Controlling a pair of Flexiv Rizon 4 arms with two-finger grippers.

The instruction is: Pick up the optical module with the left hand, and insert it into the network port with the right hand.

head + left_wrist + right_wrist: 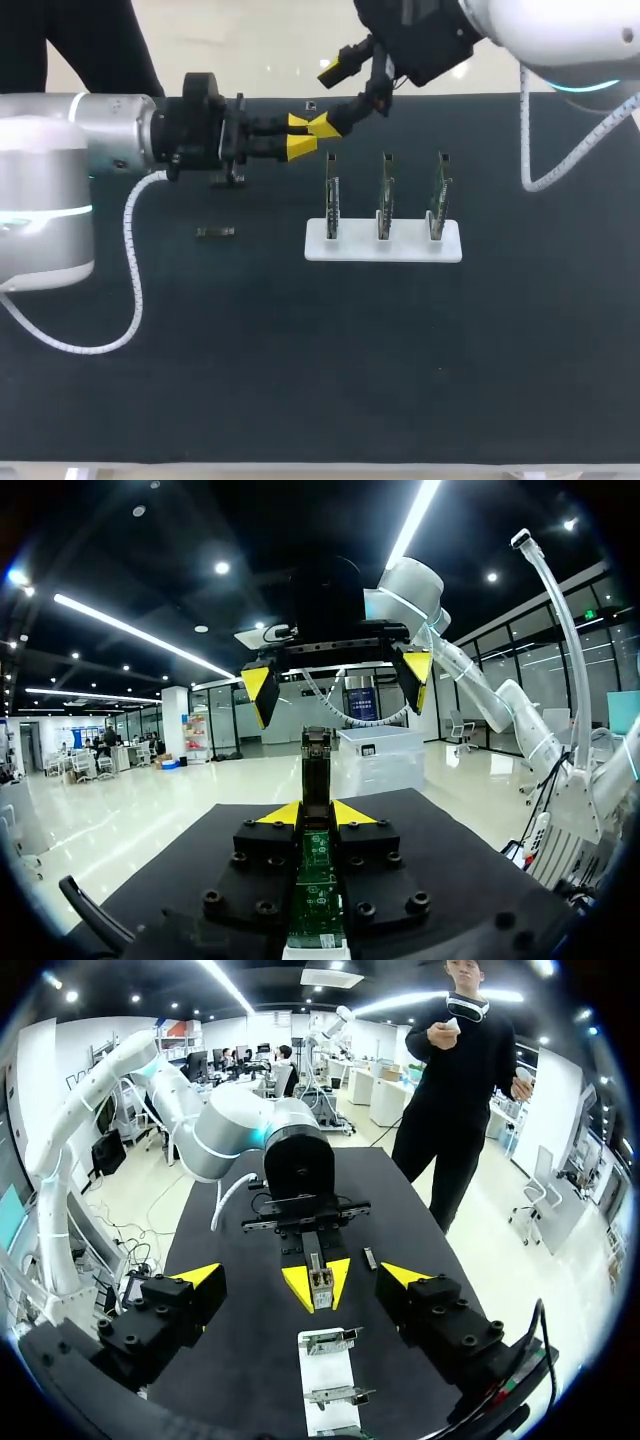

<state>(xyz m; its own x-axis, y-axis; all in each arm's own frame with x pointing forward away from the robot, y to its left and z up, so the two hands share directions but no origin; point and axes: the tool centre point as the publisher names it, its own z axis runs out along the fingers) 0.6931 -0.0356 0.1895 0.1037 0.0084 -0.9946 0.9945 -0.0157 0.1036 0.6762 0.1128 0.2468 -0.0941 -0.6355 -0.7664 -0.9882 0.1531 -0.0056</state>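
The left gripper (316,815) is clamped on the module (317,765). Its two yellow tips press the module from both sides. The green board runs back between the fingers, and the dark metal end sticks out past the tips. In the head view this gripper is held level above the far part of the table (300,380), pointing toward the middle.

The right gripper (337,678) comes at it on a slant from above, its fingers wide apart. In both wrist views one yellow tip stands to each side of the module's free end, with a clear gap on both sides. In the head view its lower tip lies just beside the left gripper's tips; I cannot tell whether they touch.

Below and nearer to the camera, a white stand (383,245) rests on the table. Three boards (385,195) stand upright in it in a row. The grippers meet above the table just beyond the leftmost board. A small dark part (215,232) lies flat on the table, well to the left of the stand.
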